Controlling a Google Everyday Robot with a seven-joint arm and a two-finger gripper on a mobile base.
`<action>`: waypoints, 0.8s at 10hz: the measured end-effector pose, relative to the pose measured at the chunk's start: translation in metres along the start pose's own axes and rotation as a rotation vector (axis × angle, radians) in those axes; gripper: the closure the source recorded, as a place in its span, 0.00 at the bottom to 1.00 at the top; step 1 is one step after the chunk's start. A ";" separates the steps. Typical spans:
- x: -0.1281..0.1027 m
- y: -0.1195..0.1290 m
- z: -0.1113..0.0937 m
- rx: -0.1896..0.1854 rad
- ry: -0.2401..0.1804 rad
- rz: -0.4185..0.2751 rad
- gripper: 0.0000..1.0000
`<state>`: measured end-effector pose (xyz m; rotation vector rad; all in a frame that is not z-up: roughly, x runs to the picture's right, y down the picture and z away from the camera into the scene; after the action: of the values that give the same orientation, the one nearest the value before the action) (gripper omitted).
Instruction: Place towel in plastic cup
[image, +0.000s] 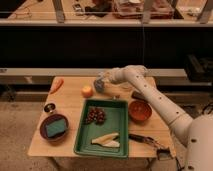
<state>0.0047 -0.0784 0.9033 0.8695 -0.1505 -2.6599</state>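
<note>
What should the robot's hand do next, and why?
Probably lower a little and let go. The gripper is low over the back of the table, right of the orange, at a grey-blue bundle that looks like the towel. Opening it lower down should leave the towel in the cup, which I cannot pick out.

I am logging the wooden desk (70, 101). It is carrying a carrot (56, 85) far left, an orange (87, 91), a green tray (118, 119) centrally, a dark bowl (42, 129) front left, a red bowl (139, 111) right and a dark utensil (145, 141) front right. The pincer (100, 84) is hovering just beside the orange.
</note>
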 end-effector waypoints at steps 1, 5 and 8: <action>0.002 -0.002 0.003 0.007 0.001 -0.004 0.98; -0.001 -0.012 0.011 0.049 -0.005 -0.009 0.98; -0.003 -0.022 0.020 0.083 -0.008 -0.019 0.98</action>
<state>-0.0104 -0.0568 0.9165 0.8899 -0.2578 -2.6916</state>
